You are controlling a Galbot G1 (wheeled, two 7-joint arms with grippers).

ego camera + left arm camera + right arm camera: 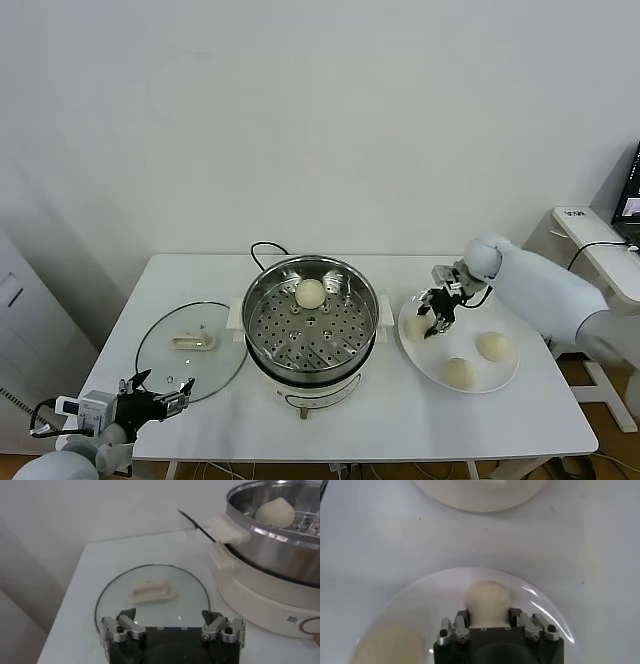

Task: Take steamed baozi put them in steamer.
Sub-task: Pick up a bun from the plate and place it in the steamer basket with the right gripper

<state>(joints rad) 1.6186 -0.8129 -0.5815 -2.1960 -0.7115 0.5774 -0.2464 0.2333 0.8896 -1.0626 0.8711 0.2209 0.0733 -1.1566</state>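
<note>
The steamer (256, 300) stands mid-table, a shiny pot with a perforated tray, and one cream baozi (310, 293) lies at the back of that tray. Three more baozi lie on the white plate (455, 338) to its right. My right gripper (432, 322) is down over the plate's left side, shut on the leftmost baozi (487, 596), one finger on each flank. The other two (494, 346) (459, 372) lie free. My left gripper (160, 395) stays open at the table's front left, by the lid.
A round glass lid (165, 365) with a cream handle (150, 591) lies flat left of the steamer. A black cord (262, 250) runs behind the pot. The steamer's white base (475, 492) sits close to the plate. A white stand (600, 250) is at the far right.
</note>
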